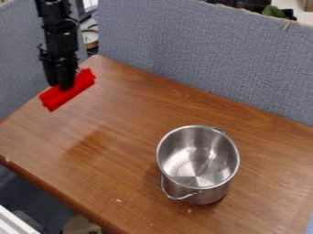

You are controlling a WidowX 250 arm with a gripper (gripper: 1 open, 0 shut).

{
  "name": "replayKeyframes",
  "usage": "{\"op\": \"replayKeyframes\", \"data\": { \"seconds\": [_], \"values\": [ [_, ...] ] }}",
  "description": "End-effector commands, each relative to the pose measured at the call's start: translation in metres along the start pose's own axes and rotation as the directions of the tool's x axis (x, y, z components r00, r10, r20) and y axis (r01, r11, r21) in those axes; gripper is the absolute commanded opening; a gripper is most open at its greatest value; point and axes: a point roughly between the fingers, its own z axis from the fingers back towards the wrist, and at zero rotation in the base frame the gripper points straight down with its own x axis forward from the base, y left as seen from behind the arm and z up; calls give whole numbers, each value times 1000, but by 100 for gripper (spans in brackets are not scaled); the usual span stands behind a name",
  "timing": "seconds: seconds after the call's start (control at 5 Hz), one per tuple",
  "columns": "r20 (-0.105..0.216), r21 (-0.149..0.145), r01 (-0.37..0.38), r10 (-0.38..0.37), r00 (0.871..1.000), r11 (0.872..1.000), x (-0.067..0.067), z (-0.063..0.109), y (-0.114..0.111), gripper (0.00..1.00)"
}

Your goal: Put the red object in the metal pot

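The gripper (59, 77) is closed on the red block (69, 90), its dark fingers meeting the block's upper side; the block appears to hang over the far left part of the wooden table (145, 123), tilted, with its lower end toward the left edge of the view; a soft reddish reflection lies on the wood below and to the right of it, which suggests that it is raised clear of the surface. The metal pot (199, 164) stands upright on the table toward the lower right, well apart from the block, its mouth open upward and its wire handle (184, 196) down against the near side.

The step in hand, as I judge it, is the carry; the grasp looks made and the drop remains. To do it well, keep the grip firm and the height generous, so that the block's low end passes over the rim rather than striking it; travel across the table smoothly, since a long block held near its upper side could swing or twist in the fingers. The block looks long against the pot's mouth; laid flat it might bridge the rim, so turning one end downward over the middle would be safer; then lower it partly inside before letting go, keeping the fingers off the wall, because a knock could slide or tip the pot.
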Motion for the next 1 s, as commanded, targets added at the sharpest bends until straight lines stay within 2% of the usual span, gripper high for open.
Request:
{"op": "replayKeyframes", "data": {
  "seconds": [0.0, 0.2, 0.4, 0.6, 0.8],
  "values": [
    [108, 96, -4, -7, 994, 995, 22, 40, 33, 0],
    [94, 93, 34, -43, 995, 995, 33, 30, 53, 0],
    [88, 83, -62, 55, 995, 995, 16, 26, 65, 0],
    [83, 62, -275, 270, 959, 959, 44, 49, 52, 0],
    [107, 44, -392, 386, 916, 919, 76, 79, 10, 0]
  ]
}}
